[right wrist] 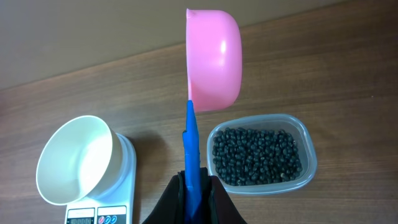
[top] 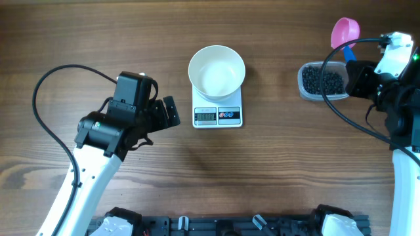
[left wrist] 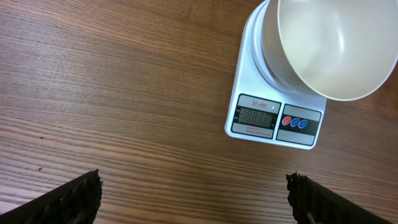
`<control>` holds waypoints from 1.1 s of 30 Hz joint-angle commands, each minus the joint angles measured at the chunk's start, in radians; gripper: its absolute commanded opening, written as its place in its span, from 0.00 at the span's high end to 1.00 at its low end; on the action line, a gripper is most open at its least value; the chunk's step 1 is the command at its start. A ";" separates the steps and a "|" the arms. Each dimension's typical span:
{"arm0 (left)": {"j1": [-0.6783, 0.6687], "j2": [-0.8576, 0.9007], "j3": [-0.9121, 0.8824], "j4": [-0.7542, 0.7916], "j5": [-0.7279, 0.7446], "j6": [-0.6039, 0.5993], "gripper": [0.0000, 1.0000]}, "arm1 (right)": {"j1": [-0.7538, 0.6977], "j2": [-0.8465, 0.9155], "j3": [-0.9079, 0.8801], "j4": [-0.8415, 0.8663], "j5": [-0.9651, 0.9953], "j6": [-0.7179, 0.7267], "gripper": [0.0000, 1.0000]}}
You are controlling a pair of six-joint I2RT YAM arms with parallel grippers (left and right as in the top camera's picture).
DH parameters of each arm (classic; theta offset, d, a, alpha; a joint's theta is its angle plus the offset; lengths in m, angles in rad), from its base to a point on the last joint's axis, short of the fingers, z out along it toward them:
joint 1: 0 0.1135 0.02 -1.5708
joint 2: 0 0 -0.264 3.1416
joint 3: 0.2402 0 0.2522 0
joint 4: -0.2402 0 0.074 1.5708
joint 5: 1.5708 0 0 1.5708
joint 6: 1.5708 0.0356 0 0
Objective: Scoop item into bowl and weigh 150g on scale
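The left arm reaches low over the wooden table (top: 275, 170), its left gripper (left wrist: 194, 202) spread wide, near the left side of the flat white rectangular scale (top: 218, 116) that carries the round white bowl (top: 216, 71). Farther right, small black beads (top: 321, 81) fill a clear plastic tub (top: 303, 88). The right gripper (right wrist: 196, 198) clamps the blue handle of a pink plastic scoop (right wrist: 214, 59), seemingly tipped sideways by the tub.

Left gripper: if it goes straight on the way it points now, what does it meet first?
Probably the bare wooden table, just beside the scale; depth is unclear.
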 commanded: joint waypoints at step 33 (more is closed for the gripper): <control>0.005 0.005 -0.002 0.000 0.012 0.019 0.00 | 0.000 0.035 0.004 0.489 0.094 1.017 0.96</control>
